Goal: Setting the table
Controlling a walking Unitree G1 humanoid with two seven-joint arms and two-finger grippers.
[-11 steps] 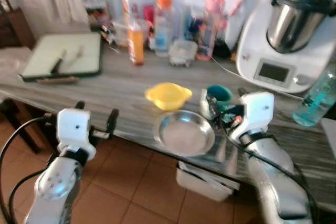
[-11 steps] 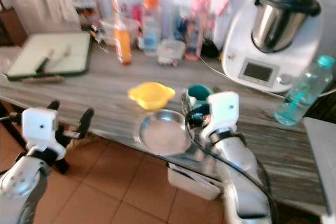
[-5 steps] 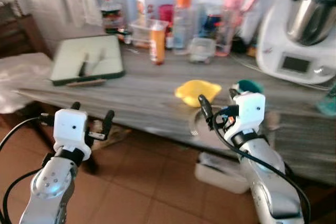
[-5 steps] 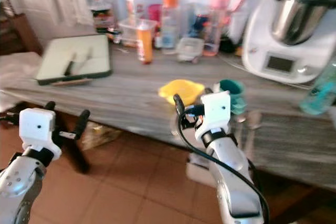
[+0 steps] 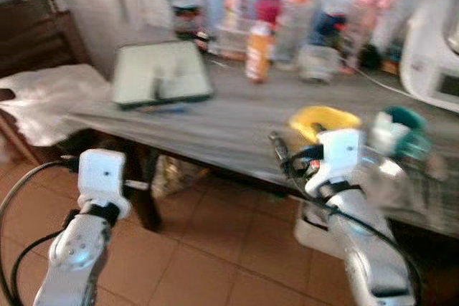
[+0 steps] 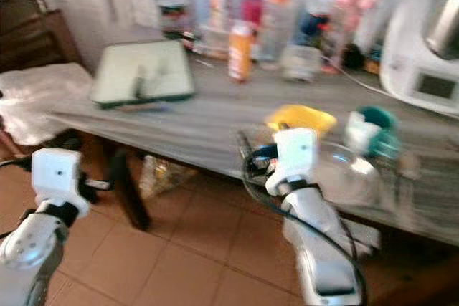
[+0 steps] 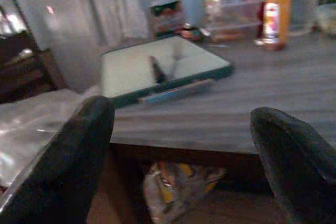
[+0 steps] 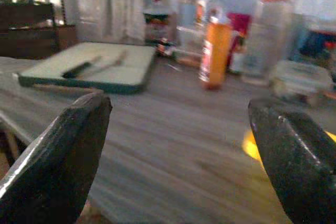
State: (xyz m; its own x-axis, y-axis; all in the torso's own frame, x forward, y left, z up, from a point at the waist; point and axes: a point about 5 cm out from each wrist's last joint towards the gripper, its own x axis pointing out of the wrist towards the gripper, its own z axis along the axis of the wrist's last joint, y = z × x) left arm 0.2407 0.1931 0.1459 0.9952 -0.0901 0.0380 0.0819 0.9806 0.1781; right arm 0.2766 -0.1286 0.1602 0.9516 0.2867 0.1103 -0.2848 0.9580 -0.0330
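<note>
A blurred kitchen scene. At the left, the left gripper (image 7: 178, 145) hangs over the tiled floor before the wooden table's (image 5: 237, 123) near edge, fingers spread, empty. On the table's far left lies a green-rimmed tray (image 5: 159, 72) with cutlery on it. An orange bottle (image 5: 257, 51) stands among containers at the back. The right gripper (image 8: 178, 145), fingers spread and empty, is at the near edge, just beside a yellow bowl (image 5: 324, 120), a metal bowl (image 6: 344, 171) and a teal cup (image 5: 401, 124).
</note>
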